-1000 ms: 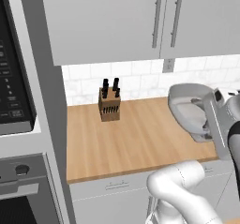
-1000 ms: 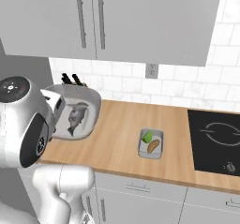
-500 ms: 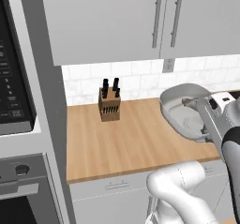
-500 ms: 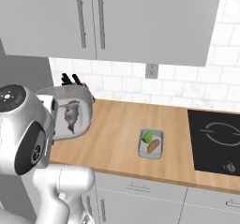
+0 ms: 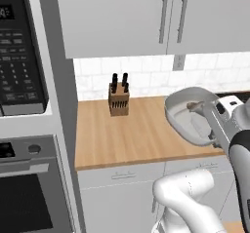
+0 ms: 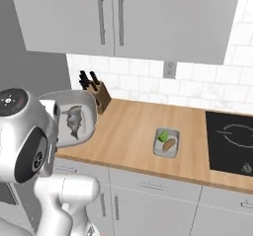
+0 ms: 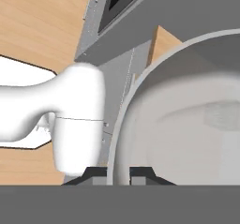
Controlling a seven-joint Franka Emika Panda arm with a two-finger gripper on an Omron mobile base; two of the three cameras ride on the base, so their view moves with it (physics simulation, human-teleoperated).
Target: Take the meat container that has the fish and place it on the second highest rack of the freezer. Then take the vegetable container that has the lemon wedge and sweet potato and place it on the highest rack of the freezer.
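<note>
1. The meat container [image 6: 74,121] is the biggest thing we have in hand: we carry it roughly level, clear of the tabletop [image 6: 133,131], in front of the arm. It looks to us a stiff, light tub with a thick rim, so a pinch on that rim should hold; smooth walls may let it swivel.
2. The tabletop, a wooden slab, runs from the knife block [image 5: 119,100] towards the black hob [image 6: 232,141].
3. The vegetable container [image 6: 166,142] sits on the tabletop, well apart from our tub, between it and the hob. We would take it by the rim as well.
4. Our end effector [image 7: 118,174] is nipped narrow on the meat container's rim, one finger either side of the wall.
5. The fish [image 6: 73,119] lies on the floor of the tub. We judge it loose and likely slippery, so it could slide out if we tip it.
6. The lemon wedge [image 6: 163,137] rests inside the vegetable container.
</note>
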